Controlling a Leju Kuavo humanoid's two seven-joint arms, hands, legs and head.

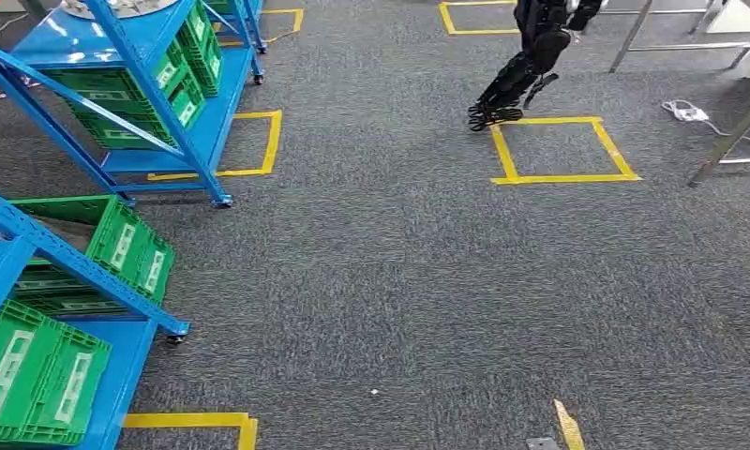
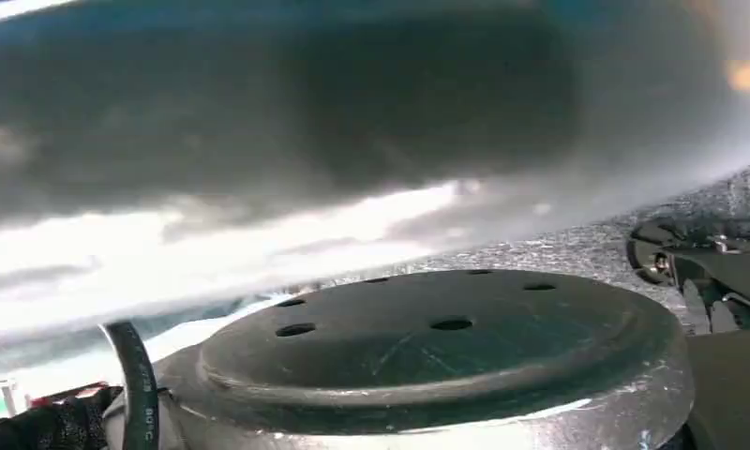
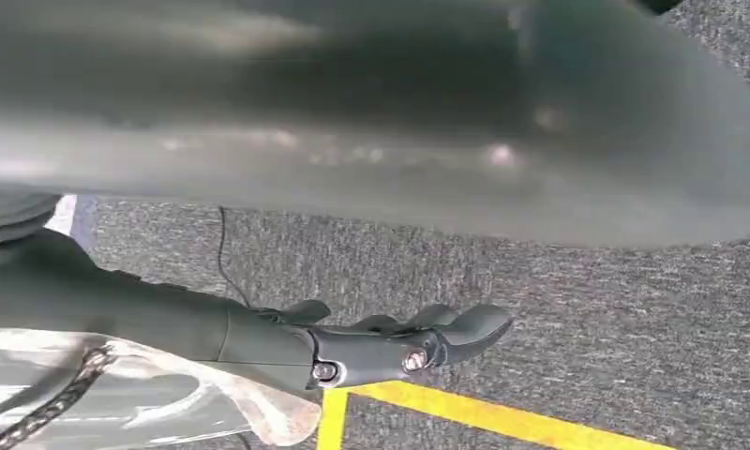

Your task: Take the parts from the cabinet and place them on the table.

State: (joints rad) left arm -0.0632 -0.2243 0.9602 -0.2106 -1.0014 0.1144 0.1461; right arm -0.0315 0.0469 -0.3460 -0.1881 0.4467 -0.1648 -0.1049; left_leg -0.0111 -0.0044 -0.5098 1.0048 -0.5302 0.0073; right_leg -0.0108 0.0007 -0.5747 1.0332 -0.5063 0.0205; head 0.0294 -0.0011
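Observation:
Two blue shelf racks stand at my left, one far point(image 1: 195, 122) and one near point(image 1: 34, 248), both holding green crates point(image 1: 127, 248). A silvery round part point(image 1: 118, 6) lies on top of the far rack. In the left wrist view a round grey metal part point(image 2: 427, 337) with several holes sits very close, under a blurred grey mass. I cannot tell whether my left hand holds it. My right hand point(image 3: 390, 342) hangs over the carpet, its dark fingers stretched out with nothing in them.
Grey carpet with yellow tape squares point(image 1: 563, 150) spreads ahead. Another dark robot's legs point(image 1: 526, 75) stand at the far side. Metal table legs point(image 1: 727, 141) and a white power strip point(image 1: 690, 112) are at the far right.

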